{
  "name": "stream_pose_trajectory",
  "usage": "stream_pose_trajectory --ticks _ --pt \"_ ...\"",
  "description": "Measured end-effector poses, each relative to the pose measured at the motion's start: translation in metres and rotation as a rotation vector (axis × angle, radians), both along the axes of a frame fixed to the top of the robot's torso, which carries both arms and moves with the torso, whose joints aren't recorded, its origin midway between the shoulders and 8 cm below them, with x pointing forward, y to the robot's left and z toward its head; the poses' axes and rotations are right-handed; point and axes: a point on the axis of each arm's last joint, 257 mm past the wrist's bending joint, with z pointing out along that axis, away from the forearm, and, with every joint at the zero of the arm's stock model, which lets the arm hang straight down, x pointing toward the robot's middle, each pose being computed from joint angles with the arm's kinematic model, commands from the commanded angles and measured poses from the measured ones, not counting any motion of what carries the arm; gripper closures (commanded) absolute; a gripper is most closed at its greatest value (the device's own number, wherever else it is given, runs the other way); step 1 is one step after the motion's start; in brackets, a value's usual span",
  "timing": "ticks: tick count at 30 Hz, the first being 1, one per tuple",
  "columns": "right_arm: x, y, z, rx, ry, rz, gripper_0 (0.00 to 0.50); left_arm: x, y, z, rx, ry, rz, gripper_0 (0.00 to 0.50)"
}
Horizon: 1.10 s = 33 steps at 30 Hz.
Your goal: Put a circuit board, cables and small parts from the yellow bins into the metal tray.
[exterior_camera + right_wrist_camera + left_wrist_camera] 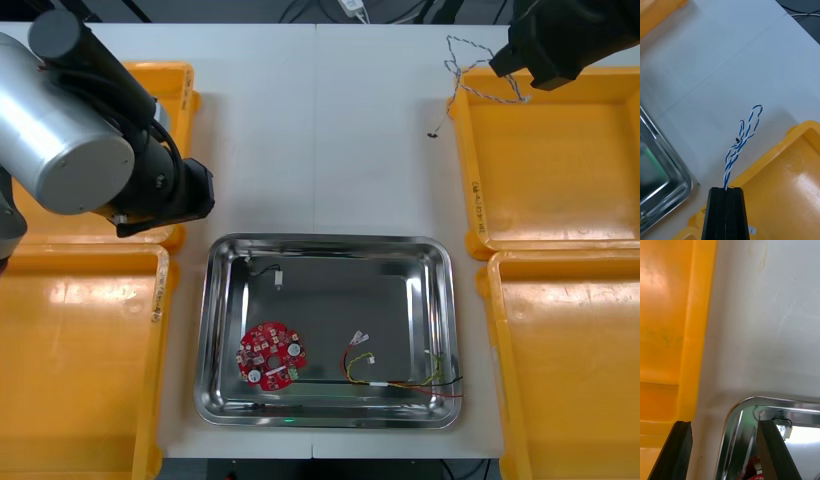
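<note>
My right gripper (503, 62) hangs over the far right yellow bin (560, 170), shut on a twisted blue and white cable (478, 84). The cable's loose end dangles beside the bin's rim above the table. In the right wrist view the fingers (727, 189) stand together, with the cable (738, 148) rising from between them. The metal tray (220, 330) holds a round red circuit board (270, 353), a red and yellow cable (395, 375) and a black cable (264, 269). My left gripper (724, 427) is open over the table beside the tray's far left corner (752, 402), with nothing in it.
The left arm (90, 130) covers much of the far left bin (180, 80). The near left bin (80, 360) and near right bin (570, 370) look bare inside. Open table lies between the far bins, beyond the tray.
</note>
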Motion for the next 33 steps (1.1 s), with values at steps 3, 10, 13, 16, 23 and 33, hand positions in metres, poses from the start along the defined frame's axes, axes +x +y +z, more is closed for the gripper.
stream_pose_trajectory --ticks 3,10,13,16,23,33 --pt "-0.016 0.018 0.003 0.042 0.024 0.025 0.5 0.002 0.014 0.01 0.026 -0.007 -0.035 0.0" --pt "-0.061 0.046 -0.012 0.013 0.009 0.172 0.5 0.007 0.043 0.031 0.125 -0.034 -0.183 0.0" --pt "-0.077 0.051 -0.029 -0.024 0.01 0.214 0.5 0.01 0.059 0.033 0.135 -0.023 -0.183 0.0" --pt "-0.091 0.057 -0.049 -0.063 0.024 0.249 0.5 0.014 0.076 0.034 0.13 -0.004 -0.154 0.0" --pt "-0.106 0.06 -0.094 -0.119 0.108 0.274 0.5 0.023 0.112 0.027 0.191 0.052 -0.22 0.0" --pt "-0.099 0.053 -0.137 -0.22 0.134 0.212 0.5 0.049 0.144 0.029 0.277 0.072 -0.372 0.0"
